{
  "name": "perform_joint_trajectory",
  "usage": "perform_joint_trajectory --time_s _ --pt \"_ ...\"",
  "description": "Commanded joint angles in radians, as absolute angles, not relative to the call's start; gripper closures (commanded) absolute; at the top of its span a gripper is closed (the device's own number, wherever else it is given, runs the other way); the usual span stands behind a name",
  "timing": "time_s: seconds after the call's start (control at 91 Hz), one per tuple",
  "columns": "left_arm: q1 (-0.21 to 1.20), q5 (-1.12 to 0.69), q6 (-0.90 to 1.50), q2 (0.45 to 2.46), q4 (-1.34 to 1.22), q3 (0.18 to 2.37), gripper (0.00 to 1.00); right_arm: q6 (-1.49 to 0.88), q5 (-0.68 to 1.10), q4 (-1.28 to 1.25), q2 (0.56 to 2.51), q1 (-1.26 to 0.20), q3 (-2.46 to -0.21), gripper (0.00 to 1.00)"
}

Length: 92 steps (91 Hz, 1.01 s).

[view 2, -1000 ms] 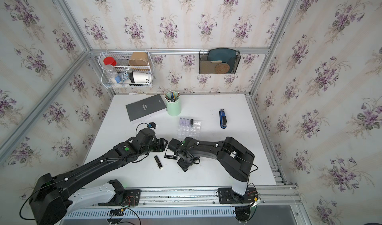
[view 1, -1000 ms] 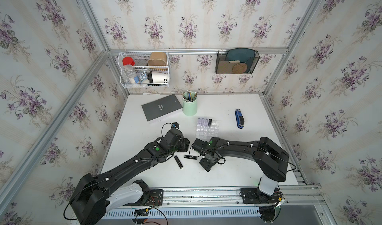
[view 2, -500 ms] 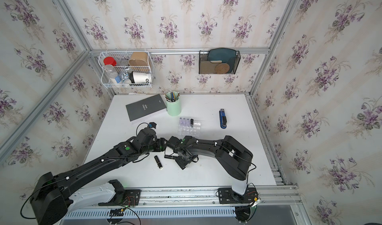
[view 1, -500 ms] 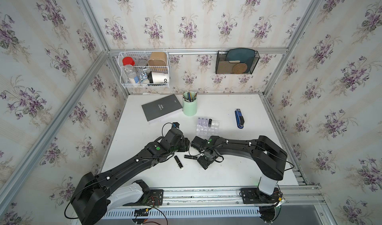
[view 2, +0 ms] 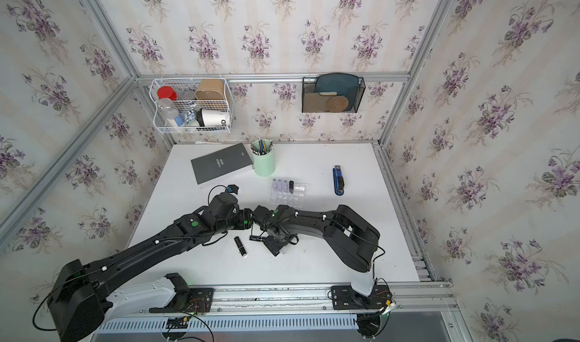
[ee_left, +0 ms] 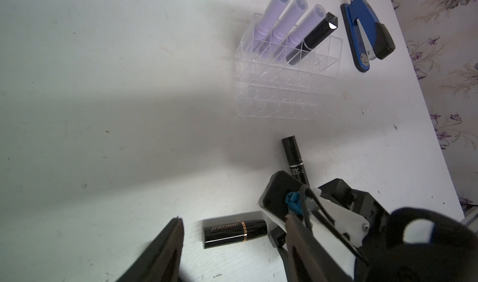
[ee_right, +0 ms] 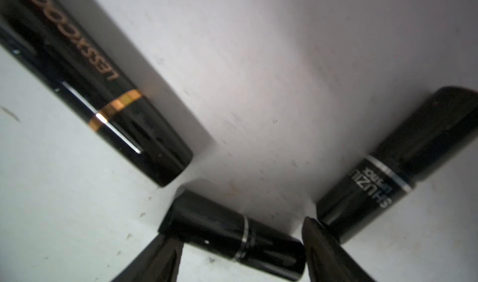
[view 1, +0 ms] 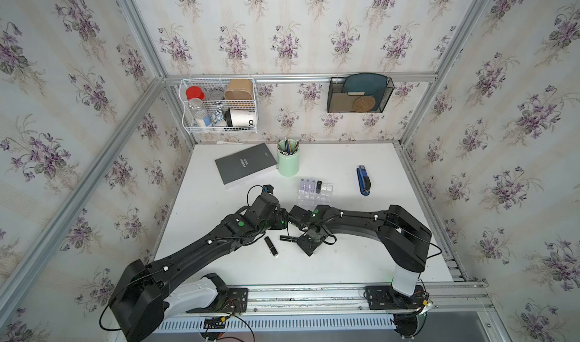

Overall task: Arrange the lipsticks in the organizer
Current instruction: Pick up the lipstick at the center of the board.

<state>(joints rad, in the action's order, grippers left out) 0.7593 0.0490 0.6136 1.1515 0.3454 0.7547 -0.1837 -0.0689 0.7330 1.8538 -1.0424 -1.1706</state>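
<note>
The clear organizer (view 1: 317, 197) (ee_left: 284, 97) holds three lilac lipsticks (ee_left: 269, 16) and one black lipstick (ee_left: 310, 41) in its back row. Both grippers meet in front of it. My right gripper (ee_right: 236, 229) is open and low over the table, and a short black lipstick (ee_right: 232, 239) lies between its fingers. A gold-banded lipstick (ee_right: 103, 86) (view 1: 288, 238) and a silver-banded one (ee_right: 403, 159) (ee_left: 293, 156) lie beside it. My left gripper (ee_left: 232, 220) is open and empty just short of the gold-banded tube. Another black lipstick (view 1: 271, 246) lies nearer the front.
A blue stapler (view 1: 363, 180) lies right of the organizer. A mint pen cup (view 1: 288, 161) and a grey book (view 1: 246, 164) stand behind it. A wire basket (view 1: 219, 105) and a black mesh rack (view 1: 359, 95) hang on the back wall.
The right wrist has edged slightly left toward the left gripper. The left arm and the loose lipsticks in a top view have stayed where they were.
</note>
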Motion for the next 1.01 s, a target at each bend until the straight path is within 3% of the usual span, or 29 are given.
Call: perform_joint_trajectory --time_s 0.0,0.242,0.495,1.0 --pt "0.76 0.046 0.606 1.148 0.351 0.764 0.33 -0.175 -0.085 0.705 1.868 -1.045 -1.176 0.23" --pt "0.76 0.042 0.607 1.149 0.353 0.762 0.33 -0.156 -0.158 0.747 1.887 -1.045 -1.204 0.18" --pt "0.761 0.039 0.609 1.154 0.348 0.761 0.33 -0.134 -0.136 0.716 1.909 -1.045 -1.227 0.19" --pt "0.691 0.075 0.628 1.0 0.412 0.714 0.36 -0.199 -0.052 0.688 1.871 -1.045 -1.169 0.49"
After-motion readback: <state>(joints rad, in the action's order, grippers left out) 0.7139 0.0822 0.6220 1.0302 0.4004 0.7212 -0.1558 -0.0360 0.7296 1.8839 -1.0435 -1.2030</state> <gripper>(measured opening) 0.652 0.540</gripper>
